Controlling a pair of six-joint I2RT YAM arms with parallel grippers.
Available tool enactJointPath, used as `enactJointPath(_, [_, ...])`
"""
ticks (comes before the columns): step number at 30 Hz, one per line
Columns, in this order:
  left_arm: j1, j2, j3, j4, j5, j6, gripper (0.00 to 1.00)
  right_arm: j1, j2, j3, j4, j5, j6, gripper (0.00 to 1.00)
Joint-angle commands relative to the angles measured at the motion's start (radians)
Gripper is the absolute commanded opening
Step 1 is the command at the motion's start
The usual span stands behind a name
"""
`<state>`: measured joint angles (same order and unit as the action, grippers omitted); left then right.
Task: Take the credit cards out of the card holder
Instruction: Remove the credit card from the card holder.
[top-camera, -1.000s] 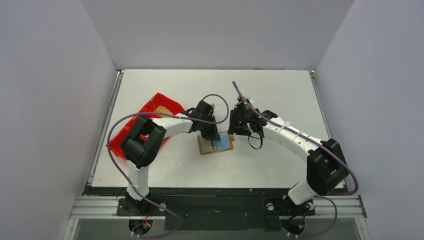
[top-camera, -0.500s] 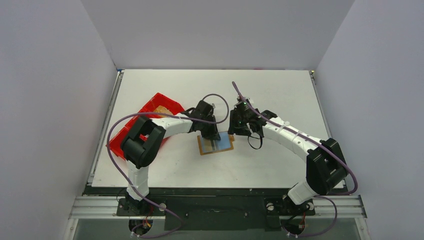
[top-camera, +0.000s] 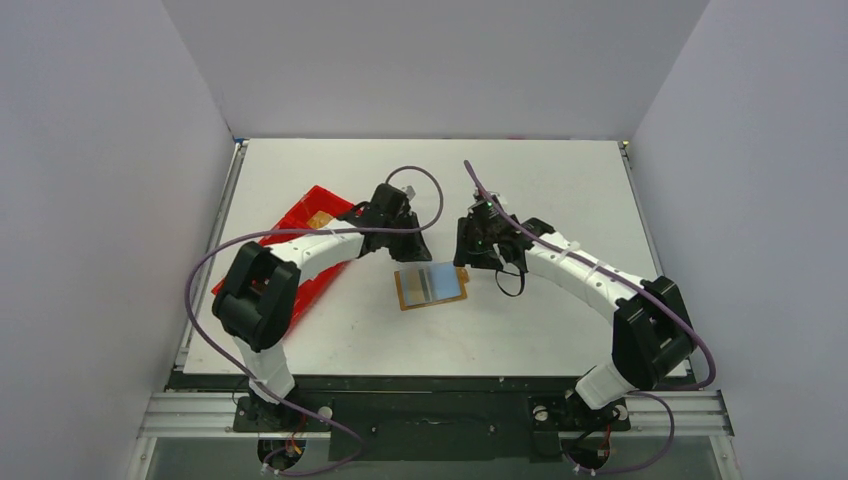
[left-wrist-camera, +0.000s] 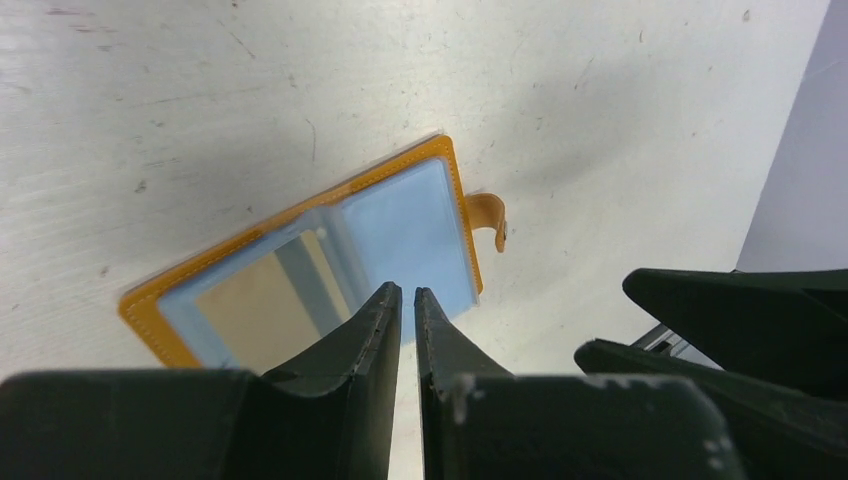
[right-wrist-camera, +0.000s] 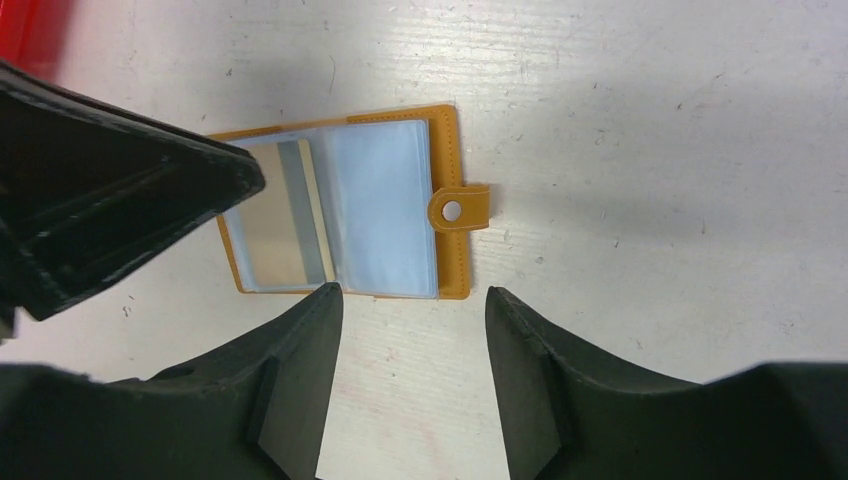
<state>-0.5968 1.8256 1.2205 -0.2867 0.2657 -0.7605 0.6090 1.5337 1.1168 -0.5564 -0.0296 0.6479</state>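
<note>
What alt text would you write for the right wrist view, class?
An open tan card holder lies flat on the white table, pale cards in its clear sleeves. The right tool, open, frames its lower edge.

Open card holder (right-wrist-camera: 451, 150), cards (right-wrist-camera: 378, 205) seemingly inside

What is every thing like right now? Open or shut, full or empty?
card holder: open, lying flat on the table
snap tab: undone
credit card: inside a clear sleeve, not taken out yet
left end effector: nearly shut, empty, above the holder
right end effector: open, empty, above the holder's edge
red tray: lying on the table, partly under the left arm
</note>
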Motion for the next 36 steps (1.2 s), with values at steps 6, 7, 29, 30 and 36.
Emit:
enactJointPath(6, [0.086,-0.174,-0.090,-0.020,-0.002,0.045,0.22,0.002,0.016,0.060,-0.007,0.026,-0.007,0.56])
enactJointPath(7, [0.098,-0.181,-0.095,-0.023,-0.002,0.048,0.23,0.003,0.018,0.062,-0.007,0.026,-0.007,0.57])
enactJointPath(29, [0.195,-0.368,-0.295,-0.042,-0.037,0.050,0.38,0.183,0.269,0.257,-0.017,0.012,-0.032,0.55])
enactJointPath(30, [0.196,-0.370,-0.298,-0.042,-0.036,0.050,0.38,0.186,0.276,0.262,-0.017,0.009,-0.033,0.54])
enactJointPath(36, [0.202,-0.377,-0.309,-0.042,-0.031,0.049,0.38,0.202,0.340,0.284,-0.012,-0.005,-0.045,0.50])
